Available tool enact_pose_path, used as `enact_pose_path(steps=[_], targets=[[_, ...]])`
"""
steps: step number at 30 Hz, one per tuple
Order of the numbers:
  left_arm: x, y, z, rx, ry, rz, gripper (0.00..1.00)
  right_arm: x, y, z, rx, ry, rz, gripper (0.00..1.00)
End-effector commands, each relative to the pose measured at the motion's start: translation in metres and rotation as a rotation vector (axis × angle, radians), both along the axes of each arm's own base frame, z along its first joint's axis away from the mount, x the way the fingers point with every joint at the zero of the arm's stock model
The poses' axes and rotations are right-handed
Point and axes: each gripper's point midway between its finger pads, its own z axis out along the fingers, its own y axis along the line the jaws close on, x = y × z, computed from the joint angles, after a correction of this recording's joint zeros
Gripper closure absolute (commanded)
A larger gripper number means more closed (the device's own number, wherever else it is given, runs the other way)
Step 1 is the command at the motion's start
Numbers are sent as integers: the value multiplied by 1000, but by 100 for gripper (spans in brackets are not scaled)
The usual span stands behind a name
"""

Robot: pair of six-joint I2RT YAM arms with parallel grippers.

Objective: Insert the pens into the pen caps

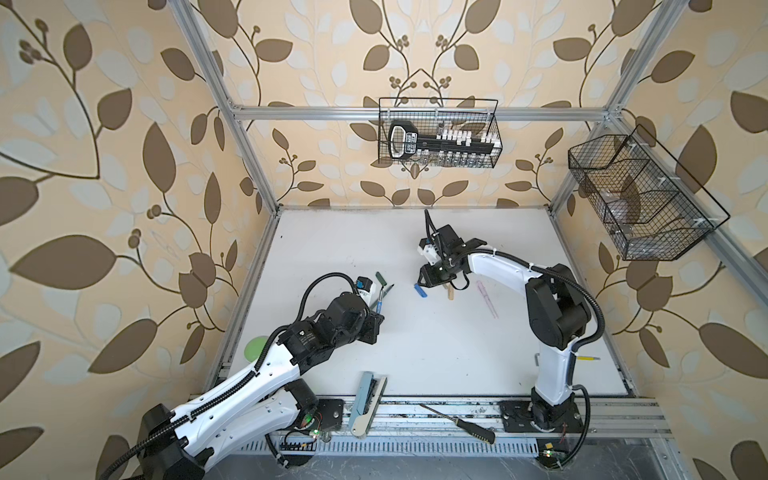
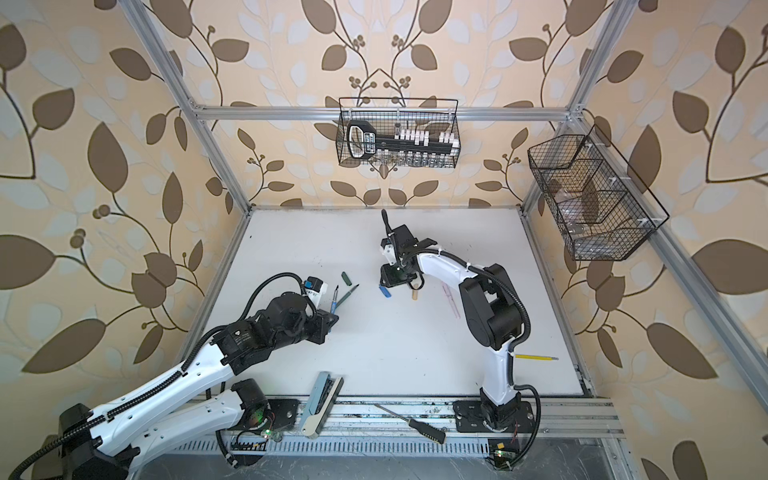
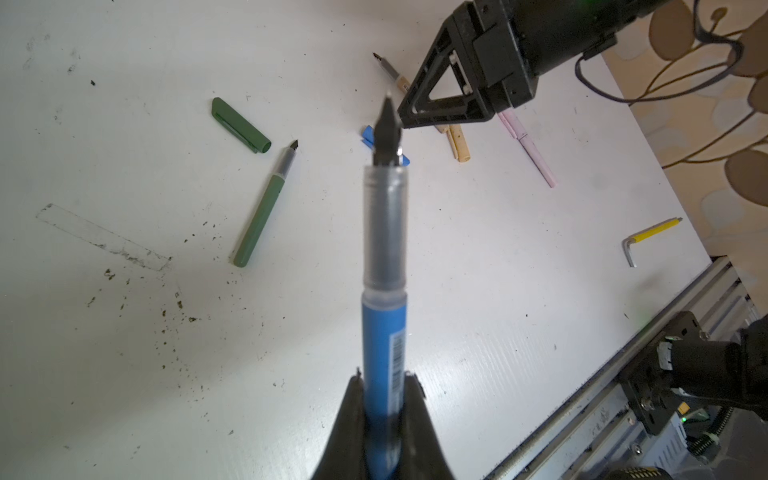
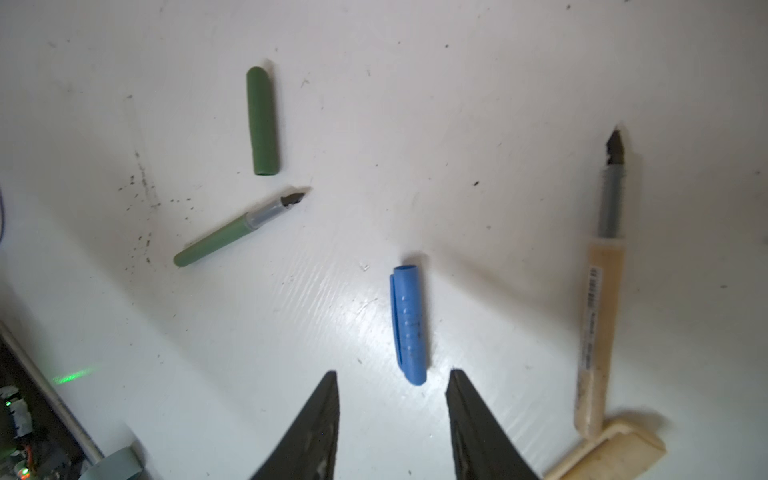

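Observation:
My left gripper (image 3: pixel 384 379) is shut on the blue pen (image 3: pixel 384 328), which juts out with its dark tip toward the right arm; the pen (image 1: pixel 380 302) shows in both top views. My right gripper (image 4: pixel 392 374) hangs open just above the table, with the blue cap (image 4: pixel 409 324) lying just ahead of its fingertips and untouched. The green cap (image 4: pixel 262 120) and green pen (image 4: pixel 224 237) lie apart nearby. A tan pen (image 4: pixel 598 311) rests against the tan cap (image 4: pixel 615 449). The pale pink pen (image 3: pixel 528 145) lies beyond them; I cannot tell whether it is capped.
A yellow hex key (image 3: pixel 652 235) lies near the right table edge. A black-handled screwdriver (image 1: pixel 457 424) and a grey-blue and cream stapler rest on the front rail. A green disc (image 1: pixel 255 348) sits at the left edge. Wire baskets (image 1: pixel 438 133) (image 1: pixel 640 195) hang on the walls.

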Motion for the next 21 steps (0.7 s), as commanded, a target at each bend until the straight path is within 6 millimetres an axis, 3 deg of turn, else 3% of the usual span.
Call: enact_pose_path(steps=[1, 7, 12, 17, 21], targets=[[6, -1, 1, 1, -21, 0, 90, 5, 8, -20, -30, 28, 37, 52], [6, -3, 2, -6, -16, -1, 90, 15, 35, -35, -2, 44, 70, 49], [5, 0, 2, 0, -13, 3, 90, 0, 51, -44, 24, 90, 125, 49], [4, 1, 2, -4, -16, 8, 90, -21, 50, -43, 19, 116, 161, 51], [4, 2, 2, -2, -18, 10, 90, -34, 35, -40, -15, 125, 152, 53]])
